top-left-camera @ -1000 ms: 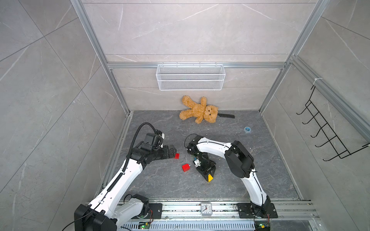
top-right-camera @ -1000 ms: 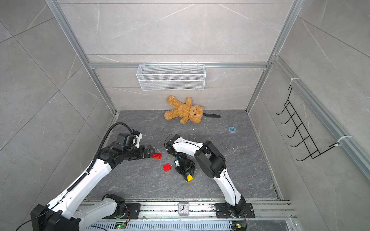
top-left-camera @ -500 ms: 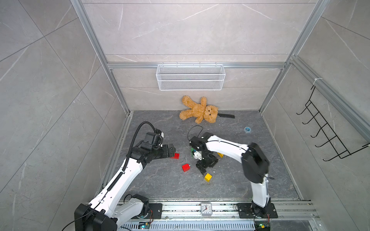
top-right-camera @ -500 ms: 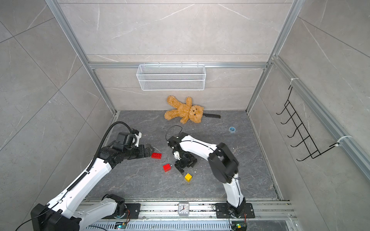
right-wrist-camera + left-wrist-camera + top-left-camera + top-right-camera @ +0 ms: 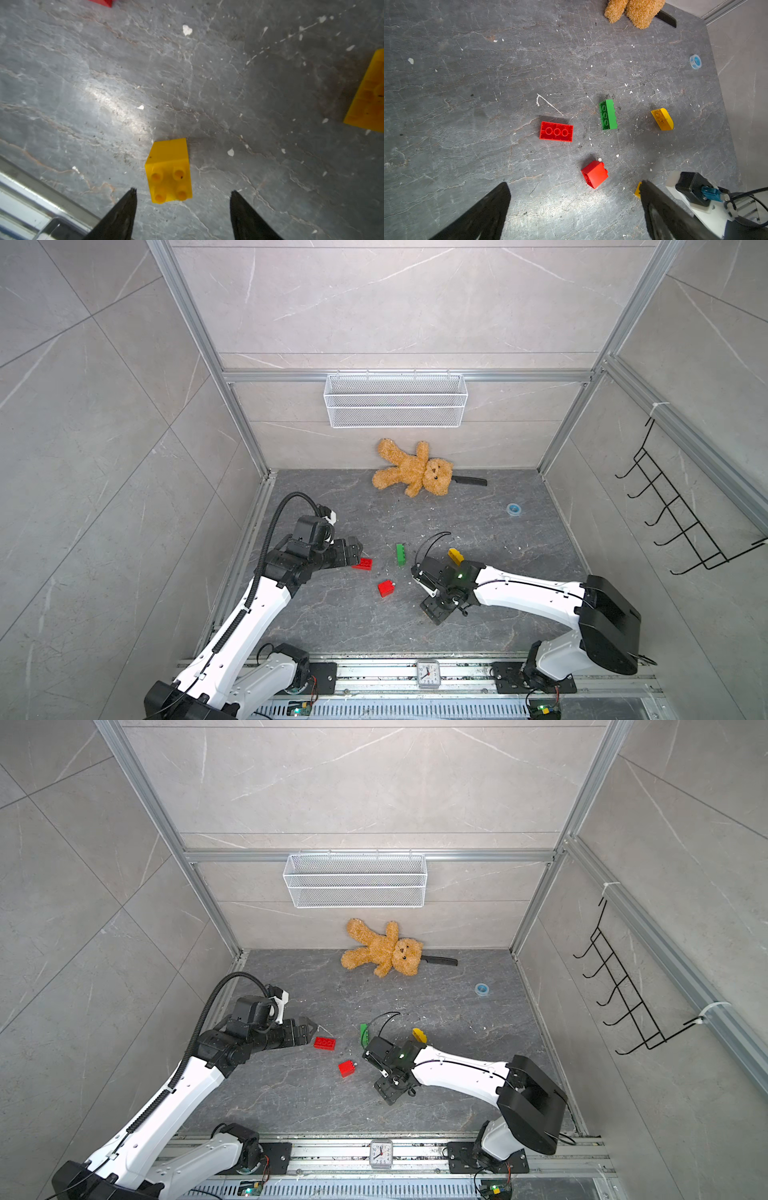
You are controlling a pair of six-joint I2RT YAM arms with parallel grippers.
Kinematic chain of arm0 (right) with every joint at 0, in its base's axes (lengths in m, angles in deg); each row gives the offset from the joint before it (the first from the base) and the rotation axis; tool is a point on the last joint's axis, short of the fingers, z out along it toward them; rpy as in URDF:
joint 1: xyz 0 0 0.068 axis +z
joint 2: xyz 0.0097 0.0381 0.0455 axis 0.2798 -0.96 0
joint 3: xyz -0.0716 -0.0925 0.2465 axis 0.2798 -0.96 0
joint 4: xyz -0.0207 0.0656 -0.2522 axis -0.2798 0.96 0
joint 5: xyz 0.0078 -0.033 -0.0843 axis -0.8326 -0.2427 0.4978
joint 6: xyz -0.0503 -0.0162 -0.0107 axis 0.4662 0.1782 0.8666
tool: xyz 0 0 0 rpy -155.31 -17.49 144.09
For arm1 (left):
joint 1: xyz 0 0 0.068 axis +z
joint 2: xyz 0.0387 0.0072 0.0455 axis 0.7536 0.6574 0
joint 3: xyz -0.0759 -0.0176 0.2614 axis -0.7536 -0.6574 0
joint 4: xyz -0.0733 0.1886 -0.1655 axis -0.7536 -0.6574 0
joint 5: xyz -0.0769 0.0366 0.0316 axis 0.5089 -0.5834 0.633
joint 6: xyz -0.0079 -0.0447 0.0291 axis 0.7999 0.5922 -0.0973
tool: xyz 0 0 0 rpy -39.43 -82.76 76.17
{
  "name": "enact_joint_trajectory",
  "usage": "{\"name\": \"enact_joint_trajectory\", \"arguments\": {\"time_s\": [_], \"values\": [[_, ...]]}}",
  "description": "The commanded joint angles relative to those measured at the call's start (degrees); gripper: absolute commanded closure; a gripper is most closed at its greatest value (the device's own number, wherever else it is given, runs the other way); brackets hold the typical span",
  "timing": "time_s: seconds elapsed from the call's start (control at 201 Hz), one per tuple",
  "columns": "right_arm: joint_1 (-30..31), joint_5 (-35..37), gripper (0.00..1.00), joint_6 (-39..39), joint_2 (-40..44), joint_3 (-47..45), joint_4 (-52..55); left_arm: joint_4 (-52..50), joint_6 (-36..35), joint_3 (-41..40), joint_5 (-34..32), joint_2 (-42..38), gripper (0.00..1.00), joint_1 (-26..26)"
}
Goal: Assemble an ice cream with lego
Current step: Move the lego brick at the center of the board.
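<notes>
Straddling the square yellow brick (image 5: 169, 178) with the right gripper (image 5: 183, 191): jaws moderately apart, one on each side, clear of both faces, gripping nothing. Sitting on the grey floor (image 5: 228, 83) with studs turned toward the wrist camera, upright or tipped hard to tell, and hidden beneath the gripper in both top views.

Looks like the first pick of the build, with no two bricks joined anywhere. Calls next for lowering a little, centring on the brick and closing squarely on two flat sides, then setting it studs-up as the foot of the stem. Risks a skewed pinch that flips the piece away.

Further out: small red brick (image 5: 595, 173) tipped on a side, near; long green brick (image 5: 608, 114) and rounded yellow brick (image 5: 662, 118) on their sides beyond. Over by the left gripper (image 5: 574, 183), spread wide and empty: flat red brick (image 5: 556, 131), hollow side up. Needs most pieces righted before stacking.
</notes>
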Motion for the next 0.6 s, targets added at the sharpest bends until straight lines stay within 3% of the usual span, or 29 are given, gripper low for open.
{"name": "enact_joint_trajectory", "arguments": {"time_s": [0.0, 0.214, 0.592], "values": [[0.2, 2.4, 0.31, 0.0, -3.3, 1.4, -1.7, -0.7, -1.5, 0.0, -0.9, -0.9, 0.01, -0.2], [0.3, -1.4, 0.45, 0.1, -3.8, 1.2, -3.0, -0.7, -1.2, -0.3, -0.8, -1.4, 0.01, -0.2], [0.3, 0.1, 0.65, -1.1, -7.9, 4.7, -3.1, -0.9, -1.6, -0.9, -2.0, -1.5, 0.01, -0.1]]}}
